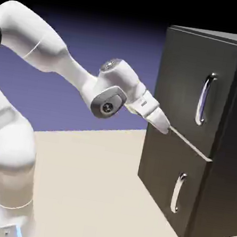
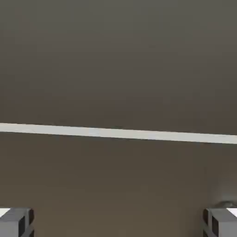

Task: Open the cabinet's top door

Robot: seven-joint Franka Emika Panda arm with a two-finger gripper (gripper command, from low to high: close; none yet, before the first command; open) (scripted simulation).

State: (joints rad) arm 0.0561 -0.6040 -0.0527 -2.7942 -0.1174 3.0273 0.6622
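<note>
The black cabinet (image 1: 227, 159) stands at the right of the exterior view. Its top door (image 1: 185, 83) looks shut and carries a long chrome bow handle (image 1: 204, 98). My gripper (image 1: 164, 127) points at the cabinet's front, at the left end of the light grey strip (image 1: 192, 146) between the two doors, well left of and below the handle. In the hand view the dark door fronts fill the picture, with the light strip (image 2: 118, 133) running across. My fingertips (image 2: 16, 222) sit far apart at the bottom corners, open, with nothing between them.
The shorter lower door (image 1: 164, 182) with its small chrome handle (image 1: 177, 192) sits under the strip. The beige table (image 1: 87, 191) stretches from the cabinet to the robot's base at the lower left.
</note>
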